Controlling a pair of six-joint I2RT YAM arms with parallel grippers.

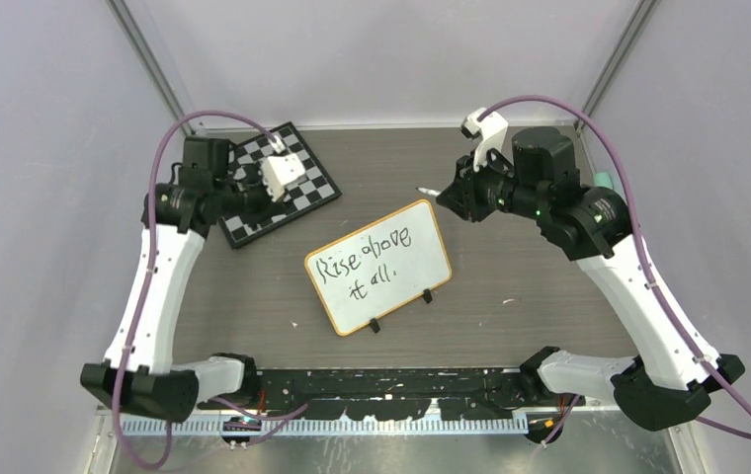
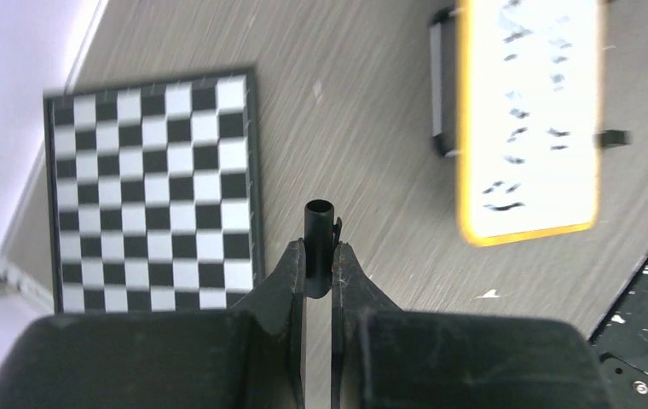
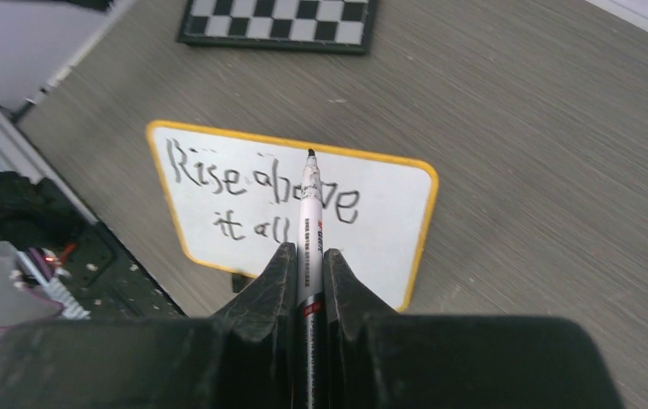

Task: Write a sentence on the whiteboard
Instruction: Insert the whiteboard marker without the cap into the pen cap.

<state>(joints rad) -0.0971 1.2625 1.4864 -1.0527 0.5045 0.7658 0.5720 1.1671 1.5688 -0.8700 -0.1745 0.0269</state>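
White with a thin orange-tan rim, the whiteboard [image 1: 378,267] stands propped up near the middle of the grey-brown wood-grain table [image 1: 530,267]. It is slanted so that its right end sits farther from the arm bases than its left, and two small black feet clips [image 1: 375,324] jut from its near long edge. Across it runs the sentence [image 1: 362,265] in black marker, "Rise above" over "it all.", which the top view shows whole. The right wrist view reads it at closer range, but there the marker [image 3: 310,204] crosses the word "above" and hides part of it. In the left wrist view the board is overexposed and blurred, and the writing is reduced to illegible dashes. The right gripper [image 3: 308,260] is clamped on the marker's white barrel, black tip pointing forward. From the wrist the tip seems to lie on the board's far edge, whereas the top view places it over bare table just beyond the board's far right corner. The left gripper [image 2: 318,256] hangs well apart from the board, above the near corner of the black-and-white chessboard [image 1: 278,183] at the table's far left. Its fingers pinch a short black tube [image 2: 320,243], open at the end. Only the left wrist view shows that tube, because in the top view the wrist and its white camera block cover it.
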